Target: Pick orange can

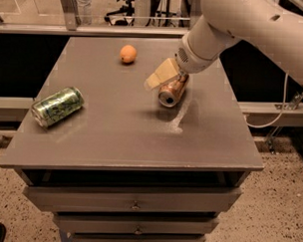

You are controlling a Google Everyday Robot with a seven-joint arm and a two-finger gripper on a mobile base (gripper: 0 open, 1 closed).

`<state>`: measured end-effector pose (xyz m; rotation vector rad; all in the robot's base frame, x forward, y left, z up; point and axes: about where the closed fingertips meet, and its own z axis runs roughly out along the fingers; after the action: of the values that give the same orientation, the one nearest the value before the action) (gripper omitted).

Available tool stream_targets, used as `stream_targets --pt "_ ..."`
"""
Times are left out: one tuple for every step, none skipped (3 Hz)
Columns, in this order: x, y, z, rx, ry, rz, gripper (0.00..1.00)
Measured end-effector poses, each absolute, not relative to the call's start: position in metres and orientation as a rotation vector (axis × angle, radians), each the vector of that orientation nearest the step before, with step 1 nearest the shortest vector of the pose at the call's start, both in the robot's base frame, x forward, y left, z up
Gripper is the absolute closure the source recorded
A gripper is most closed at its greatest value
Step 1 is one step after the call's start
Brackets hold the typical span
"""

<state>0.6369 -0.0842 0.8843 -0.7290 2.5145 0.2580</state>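
Well off table (116, 134) edges, claw (164, 78) at orange can (174, 90)

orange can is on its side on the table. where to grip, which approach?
Likely mid-body of the orange can, across its round sides, coming from above. It lies flat on the table with its silver top toward the camera, so the ends are poor holds. The gripper is over its far end.
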Motion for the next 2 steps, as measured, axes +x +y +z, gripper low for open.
stream_targets --pt "0.647 -0.069 0.870 -0.700 2.548 0.232 0.00" --pt "0.651 -0.066 0.859 -0.686 2.571 0.194 0.00"
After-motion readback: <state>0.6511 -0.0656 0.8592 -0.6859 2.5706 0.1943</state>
